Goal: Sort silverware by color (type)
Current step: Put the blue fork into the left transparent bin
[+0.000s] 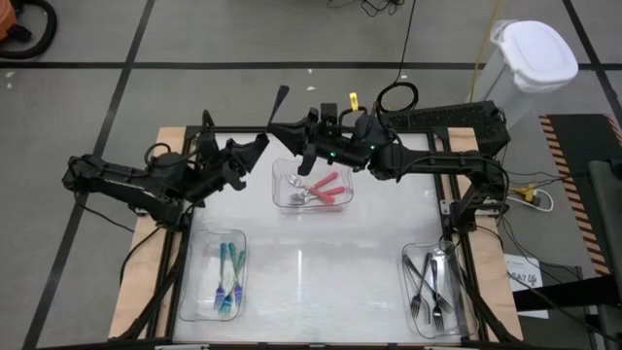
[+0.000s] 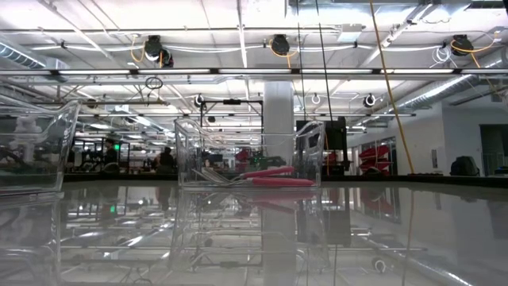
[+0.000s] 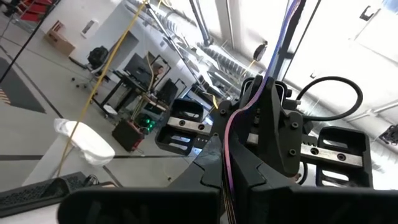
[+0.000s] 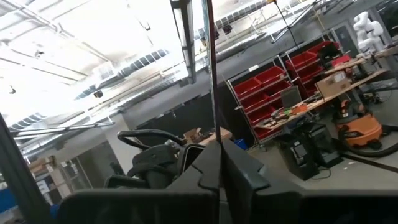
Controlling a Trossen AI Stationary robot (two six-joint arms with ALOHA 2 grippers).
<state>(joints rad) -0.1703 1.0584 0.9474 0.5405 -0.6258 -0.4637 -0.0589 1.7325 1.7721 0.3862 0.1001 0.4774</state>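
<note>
At the twelve o'clock edge of the white table (image 1: 321, 253) both arms are lifted and folded back, their wrists tipped up toward the ceiling. The right gripper (image 1: 282, 127) sits just past the far rim, around twelve, with its fingers pressed together; a slim dark piece sticks up from their tips, and I cannot tell whether it is a utensil or part of the arm. The left gripper (image 1: 255, 148) hangs close beside it, toward eleven o'clock, fingers pressed together too, a slim purple-blue piece between them.

The silverware lies sorted in three clear trays. The pink-handled pieces (image 1: 326, 188) rest in the far tray (image 1: 282, 199) at about twelve, just under the right arm's wrist; from table height those pink handles (image 2: 274, 178) show lying flat and crossed inside the clear walls. The teal-handled pieces (image 1: 227, 277) lie side by side in the tray (image 1: 194, 292) at about eight o'clock. The dark grey metal forks (image 1: 434, 282) are heaped in the tray (image 1: 413, 292) at about four o'clock. The three trays stand well apart from one another.
</note>
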